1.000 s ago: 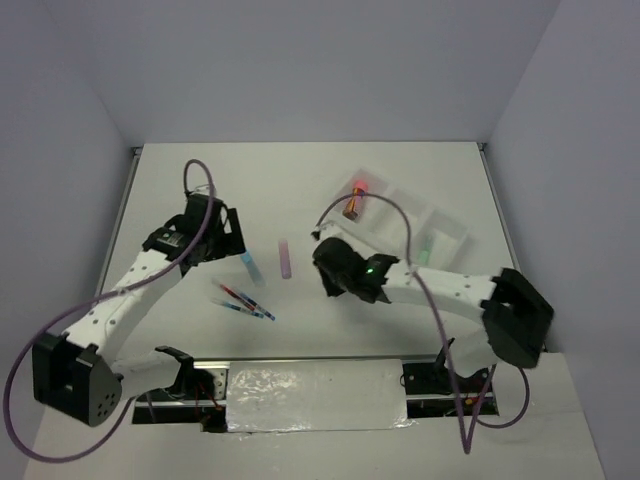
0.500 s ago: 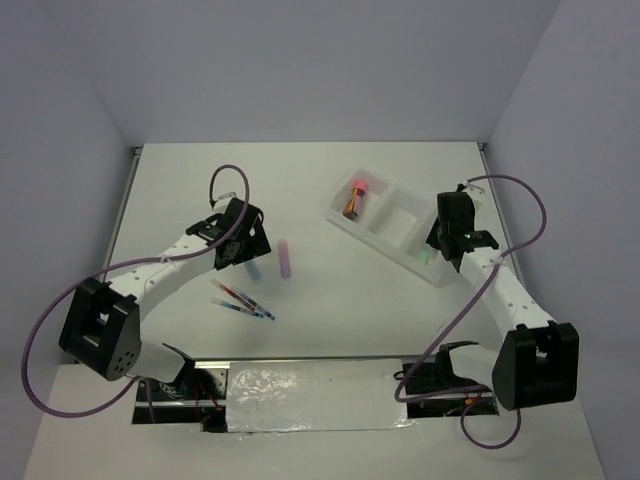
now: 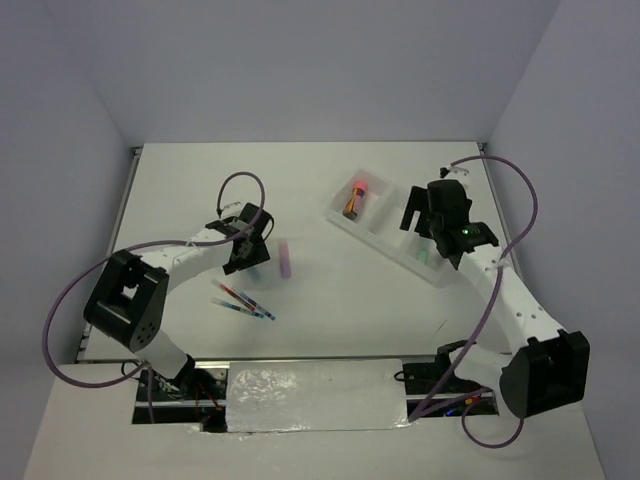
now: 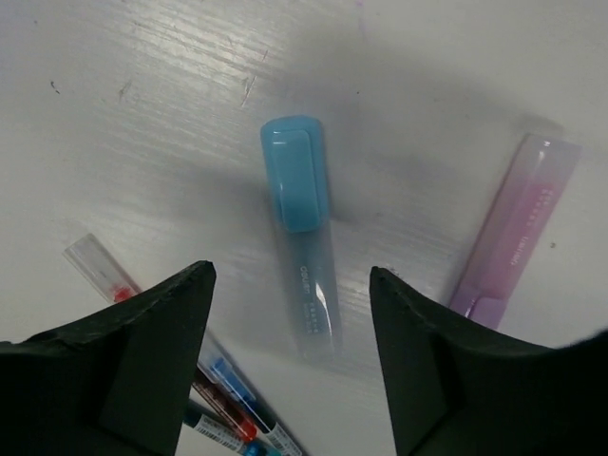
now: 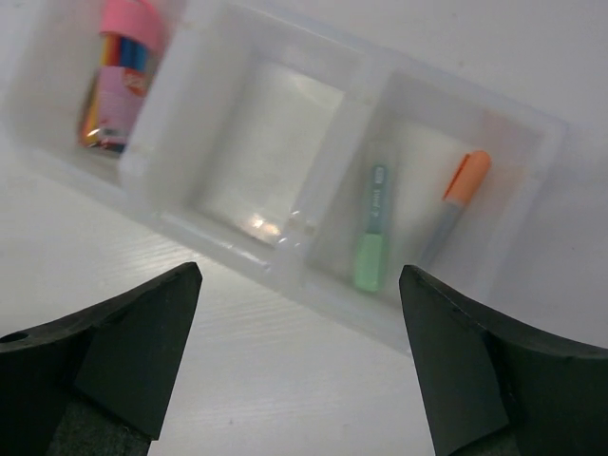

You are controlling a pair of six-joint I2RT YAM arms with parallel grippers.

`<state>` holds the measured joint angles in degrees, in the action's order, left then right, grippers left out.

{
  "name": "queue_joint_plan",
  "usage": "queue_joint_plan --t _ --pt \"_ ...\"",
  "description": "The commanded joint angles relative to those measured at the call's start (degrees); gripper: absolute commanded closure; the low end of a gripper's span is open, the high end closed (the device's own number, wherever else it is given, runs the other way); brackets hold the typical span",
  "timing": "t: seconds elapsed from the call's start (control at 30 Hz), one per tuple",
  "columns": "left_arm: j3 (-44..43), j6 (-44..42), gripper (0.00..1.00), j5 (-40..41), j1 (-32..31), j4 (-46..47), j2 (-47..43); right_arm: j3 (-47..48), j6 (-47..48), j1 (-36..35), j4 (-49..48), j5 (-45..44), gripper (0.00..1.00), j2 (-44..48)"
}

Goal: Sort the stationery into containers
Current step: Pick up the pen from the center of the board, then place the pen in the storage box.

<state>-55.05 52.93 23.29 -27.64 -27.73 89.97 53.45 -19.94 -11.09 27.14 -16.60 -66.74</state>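
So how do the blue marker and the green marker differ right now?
The blue marker lies on the bare table, while the green marker lies in an end compartment of the white tray. The blue marker sits untouched between the open left fingers, and the green marker lies clear of the right fingers. Both are short capped markers lying flat.

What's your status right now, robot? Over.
Left gripper open, straddling blue marker on table. Right gripper open, empty, above tray. Green marker, orange marker in its end compartment. Purple marker close alongside.
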Motion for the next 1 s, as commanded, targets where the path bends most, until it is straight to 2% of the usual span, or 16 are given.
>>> queue_joint_plan --t 0.0,0.1,0.17,0.2,0.23,0.3,0.33,0.37,0.4,0.47,0.5,0.53,0.63,0.77,0.87,0.97 --pt "-1.64 1.91 0.24 2.20 -0.31 1.00 3.53 3.41 0.96 -5.07 2.74 -1.50 0.07 4.07" --pt "-1.91 2.62 0.25 0.80 -0.40 2.05 8.10 4.12 0.43 -9.19 4.06 -2.21 0.07 7.23" --pt "-1.64 2.88 0.36 0.01 -0.49 3.02 10.30 4.29 -0.09 -12.01 4.59 -2.12 0.07 9.25" --pt "-1.64 3.06 0.43 -0.08 -0.57 3.72 10.66 4.12 -0.27 -12.72 4.51 -2.03 0.06 9.96" --pt "-1.47 3.15 0.58 -0.26 -0.66 3.99 10.92 3.77 -0.79 -13.16 3.90 -0.38 0.05 11.70" --pt "-1.29 3.67 0.76 -0.26 -0.84 4.08 10.23 1.23 -0.89 -14.21 1.71 4.79 0.00 13.91" --pt "-1.29 4.20 0.89 0.35 -1.36 3.13 8.48 -0.44 -1.15 -14.39 -2.83 8.91 0.00 15.14" --pt "-1.20 5.16 0.96 1.92 -1.80 2.59 7.07 -4.46 -1.76 -14.48 -6.27 18.44 0.00 17.32" --pt "-0.86 5.43 1.00 2.54 -2.41 2.50 3.23 -6.76 -2.72 -15.44 -13.18 22.62 0.00 18.22" --pt "0.02 6.39 1.00 2.81 -4.26 3.29 -1.18 -13.24 -6.85 -17.90 -20.59 29.22 0.00 19.19" --pt "0.20 6.75 1.00 2.81 -5.22 3.38 -3.38 -15.02 -8.17 -20.17 -24.02 29.17 0.00 19.02" --pt "-0.41 7.36 1.00 2.99 -7.41 2.77 -7.06 -18.09 -9.83 -25.42 -31.02 28.30 0.00 18.58" --pt "-2.34 10.34 1.00 3.78 -12.34 1.72 -12.62 -19.78 -10.73 -33.87 -39.77 21.71 0.01 13.50" --pt "-2.61 13.43 1.00 6.07 -18.58 3.19 -19.29 -21.37 -12.66 -36.36 -52.59 20.46 0.05 4.80" --pt "-2.08 14.40 1.00 5.63 -21.05 5.83 -22.02 -20.15 -12.66 -38.12 -55.52 20.73 0.08 1.80" --pt "-2.26 14.31 1.00 3.87 -21.76 7.59 -23.09 -17.33 -12.57 -39.27 -55.08 20.12 0.16 -2.16"
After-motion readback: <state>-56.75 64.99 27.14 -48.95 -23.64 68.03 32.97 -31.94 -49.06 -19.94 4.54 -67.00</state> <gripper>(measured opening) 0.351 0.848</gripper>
